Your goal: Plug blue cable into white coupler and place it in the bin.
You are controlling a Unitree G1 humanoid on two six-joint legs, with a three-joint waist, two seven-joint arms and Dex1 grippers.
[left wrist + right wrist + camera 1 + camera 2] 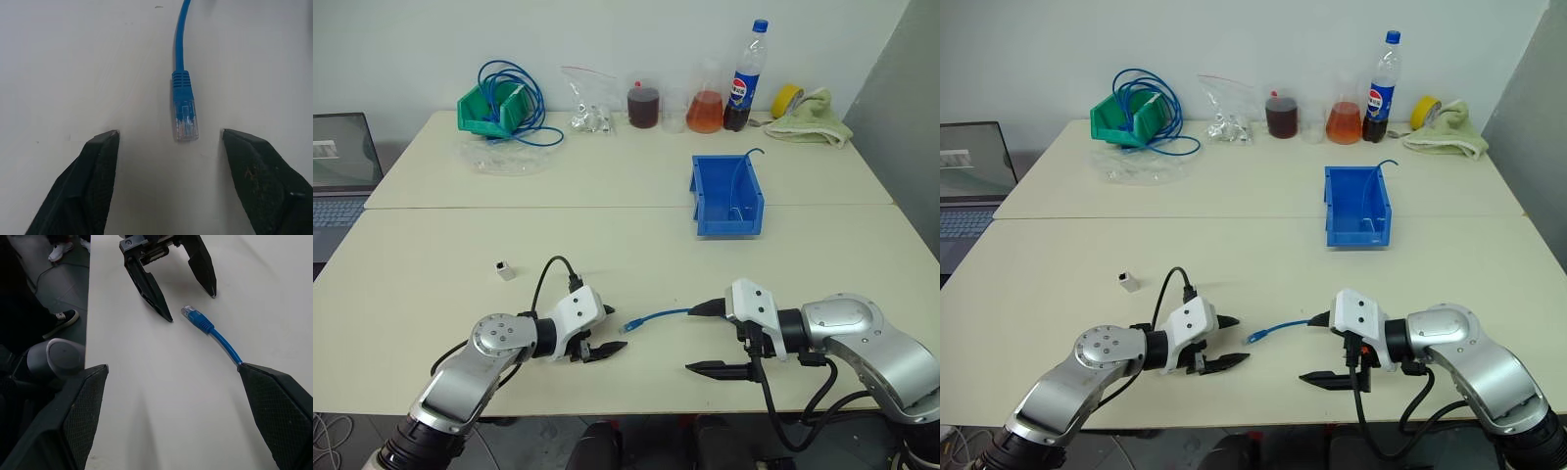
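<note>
Right now your left claw (604, 345) sits spread on the desk (636, 245), the cable (656, 317) plug lying between its fingers, ready to pinch. Your right claw (703, 338) gapes wide, empty. Coupler (505, 268) waits apart; bin (726, 197) farther back.

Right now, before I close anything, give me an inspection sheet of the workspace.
Surface: cream table.
Job's things: blue cable lies flat, plug toward left hand; white coupler apart; bin beyond.
Clutter: green bin with cable coil, parts bag, flasks, bottle, tape, towel.
Hands: left hand open, straddling plug; right hand open.
Cables: nothing plugged.
Surroundings: laptop.
</note>
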